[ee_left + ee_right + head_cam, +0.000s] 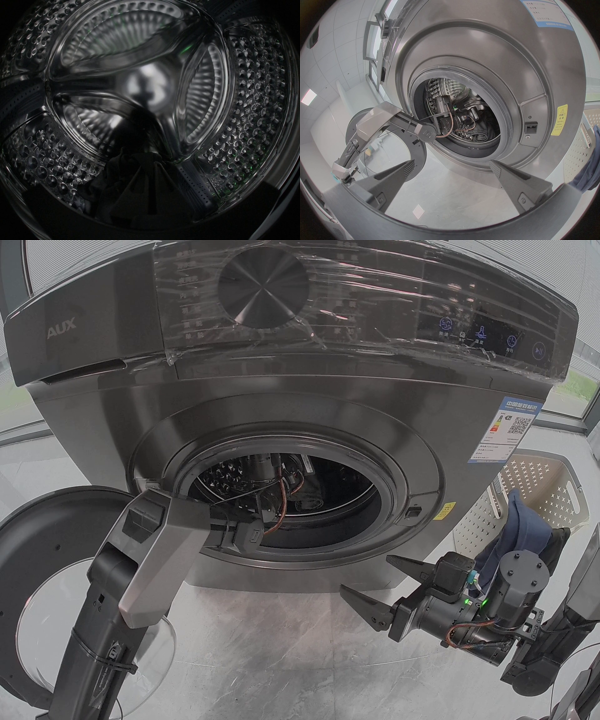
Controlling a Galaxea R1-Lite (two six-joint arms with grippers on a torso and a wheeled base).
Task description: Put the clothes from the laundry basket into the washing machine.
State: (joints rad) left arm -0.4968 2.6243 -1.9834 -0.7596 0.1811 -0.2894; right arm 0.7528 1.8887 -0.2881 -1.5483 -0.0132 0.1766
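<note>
Left claw sits deep inside the washing machine drum above a dark garment, its grip impossible to tell; it should let go well past the rim, while the right claw, spread and empty, hangs near the laundry basket and its blue clothes.

The left arm has a silver-grey shell, black joints and a thin brown cable. The right gripper is black, with two pointed fingers and a small green light.
</note>
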